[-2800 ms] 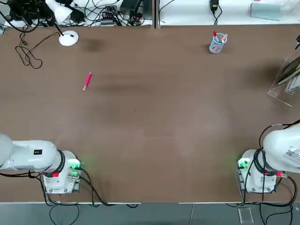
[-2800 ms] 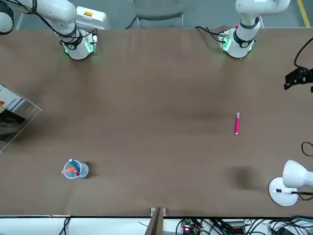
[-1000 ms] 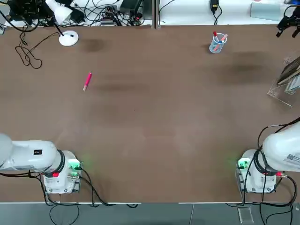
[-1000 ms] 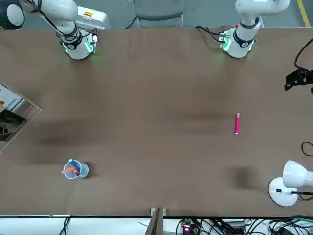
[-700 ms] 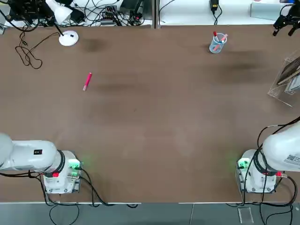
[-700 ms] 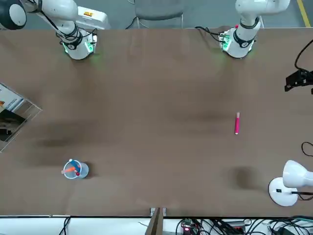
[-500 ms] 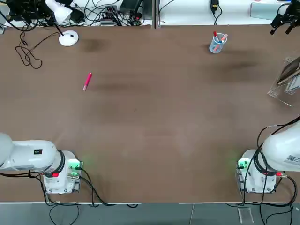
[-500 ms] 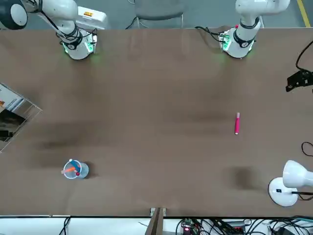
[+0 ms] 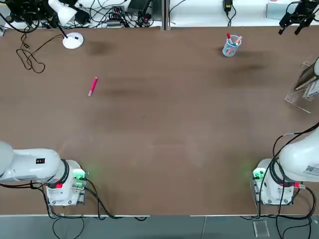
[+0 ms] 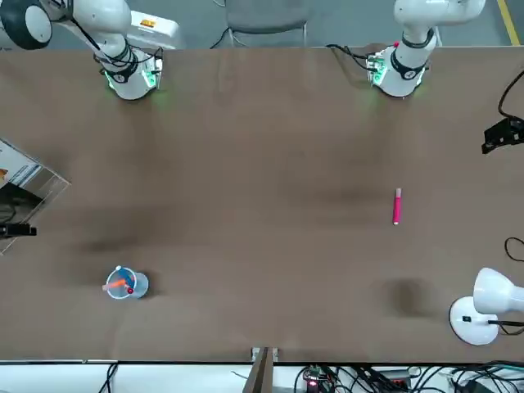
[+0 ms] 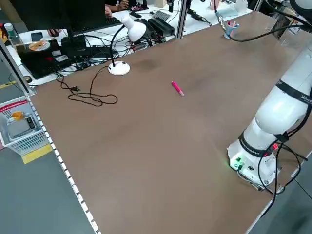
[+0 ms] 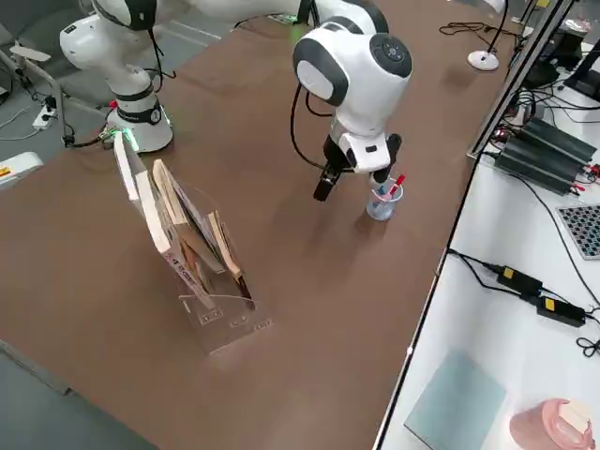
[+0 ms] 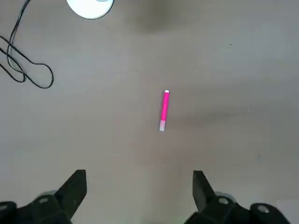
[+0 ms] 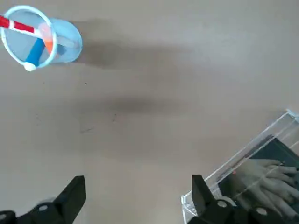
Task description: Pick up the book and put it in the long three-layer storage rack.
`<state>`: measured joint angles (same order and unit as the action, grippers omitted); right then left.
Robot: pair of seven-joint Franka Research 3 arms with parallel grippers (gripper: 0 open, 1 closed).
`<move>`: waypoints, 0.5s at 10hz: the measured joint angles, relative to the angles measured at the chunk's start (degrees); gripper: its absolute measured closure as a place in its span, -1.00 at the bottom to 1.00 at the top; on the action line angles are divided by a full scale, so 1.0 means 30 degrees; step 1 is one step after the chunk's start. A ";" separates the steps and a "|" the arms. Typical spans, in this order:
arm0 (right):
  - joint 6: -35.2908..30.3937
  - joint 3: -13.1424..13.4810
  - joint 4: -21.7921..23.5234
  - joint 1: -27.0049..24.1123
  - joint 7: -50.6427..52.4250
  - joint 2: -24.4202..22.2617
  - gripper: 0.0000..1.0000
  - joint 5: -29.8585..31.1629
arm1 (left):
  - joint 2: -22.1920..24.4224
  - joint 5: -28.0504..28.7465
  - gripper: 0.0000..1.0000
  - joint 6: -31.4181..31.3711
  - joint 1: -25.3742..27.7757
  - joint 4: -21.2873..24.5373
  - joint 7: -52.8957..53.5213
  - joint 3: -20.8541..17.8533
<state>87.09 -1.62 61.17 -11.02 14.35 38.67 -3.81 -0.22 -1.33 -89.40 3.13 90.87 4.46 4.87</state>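
The book [image 14: 264,177], dark grey with a pale hand on its cover, stands inside the long three-layer storage rack [image 14: 243,159], seen through the clear wall. That rack [image 9: 301,84] sits at the table's right edge and holds a few leaning books [image 12: 183,234]. My right gripper [image 14: 135,196] hangs open and empty above the table between the rack and the pen cup [image 14: 42,42], near the far right corner [image 9: 294,15]. High over the left half of the table, my left gripper [image 13: 138,196] is open and empty too.
A clear pen cup [image 9: 231,46] with pens stands at the far right. A pink pen [image 9: 92,86] lies on the left half. A white desk lamp [image 9: 73,40] and a black cable [image 9: 29,56] occupy the far left corner.
My right gripper has drifted away from the rack toward the far edge and the pen cup. The book stays in the rack. The left gripper has shifted only slightly.
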 joint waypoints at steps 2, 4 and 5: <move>-0.0003 0.0003 0.0000 0.0146 -0.0377 -0.0001 -1.00 -0.0759 | -0.0008 -0.0001 -1.00 0.0000 0.0000 -0.0002 0.0002 0.0001; -0.0006 0.0006 -0.0002 0.0423 -0.1400 -0.0050 -1.00 -0.1088 | -0.0013 -0.0007 -1.00 0.0000 0.0000 -0.0003 0.0005 0.0002; -0.0008 0.0061 0.0005 0.0796 -0.2071 -0.0167 -1.00 -0.1141 | -0.0013 -0.0009 -1.00 0.0000 -0.0001 -0.0003 0.0005 0.0004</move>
<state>87.07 -1.44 61.19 -8.63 8.14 38.17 -7.23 -0.26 -1.35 -89.40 3.13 90.86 4.48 4.88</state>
